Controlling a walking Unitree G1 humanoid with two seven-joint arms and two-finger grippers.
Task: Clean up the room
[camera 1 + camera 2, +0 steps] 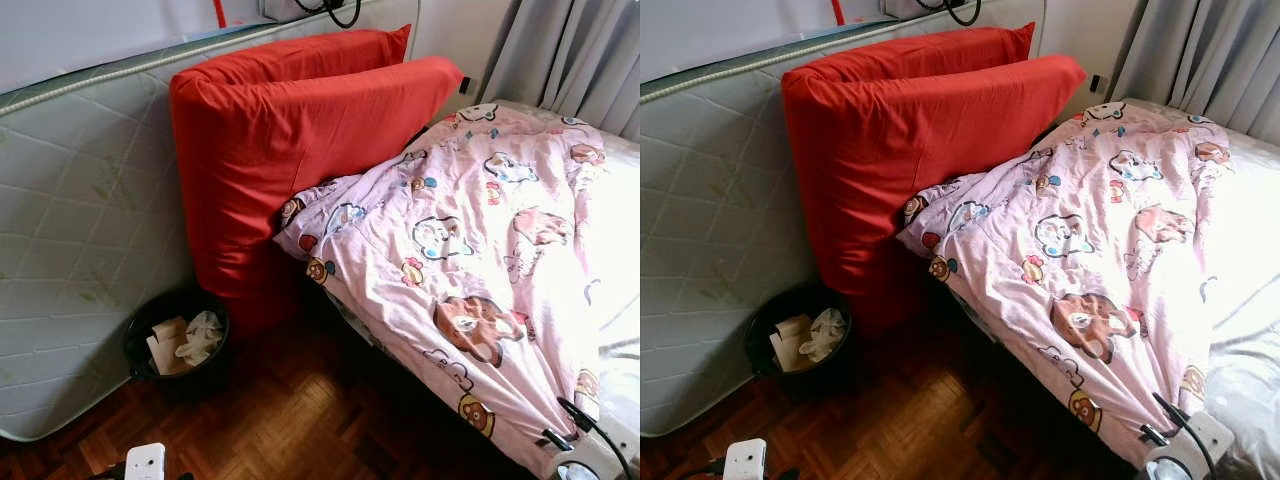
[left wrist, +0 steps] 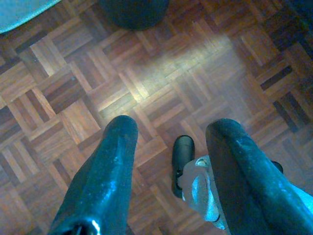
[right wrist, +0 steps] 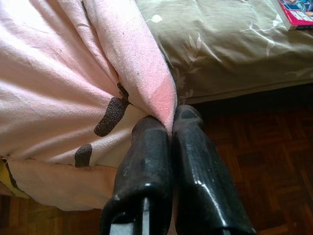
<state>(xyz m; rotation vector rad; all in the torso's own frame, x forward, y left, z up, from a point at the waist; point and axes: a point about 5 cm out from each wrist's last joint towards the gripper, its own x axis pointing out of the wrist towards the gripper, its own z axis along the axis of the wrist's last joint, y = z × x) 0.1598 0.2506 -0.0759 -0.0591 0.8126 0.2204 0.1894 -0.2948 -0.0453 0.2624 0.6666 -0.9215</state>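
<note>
**Right gripper pinching blanket at bed edge; left arm idle over floor**

Nearest the head camera: left gripper (image 2: 168, 142), low over the parquet floor (image 2: 73, 73). Fingers spread well apart, nothing between them.

Left to right across the scene:

- Quilted mattress (image 1: 80, 230) stands on edge against the wall.
- Black waste bin (image 1: 140, 345) sits on the floor at the foot of that mattress, touching it, just beside the red cushion. Crumpled tissue and a piece of cardboard lie inside.
- One large red cushion (image 1: 290, 140), folded double, stands upright, leaning at the head of the bed.
- Pink cartoon-print blanket (image 1: 470, 260) lies rumpled across the bed; its near edge hangs over the bed's side toward the floor, its upper corner touches the cushion.
- Grey curtain (image 1: 570, 50) hangs behind the bed's far corner.
- Right gripper (image 3: 171, 125) at the bed's near edge: fingers pressed together, a fold of the blanket's edge clamped between the tips.
</note>
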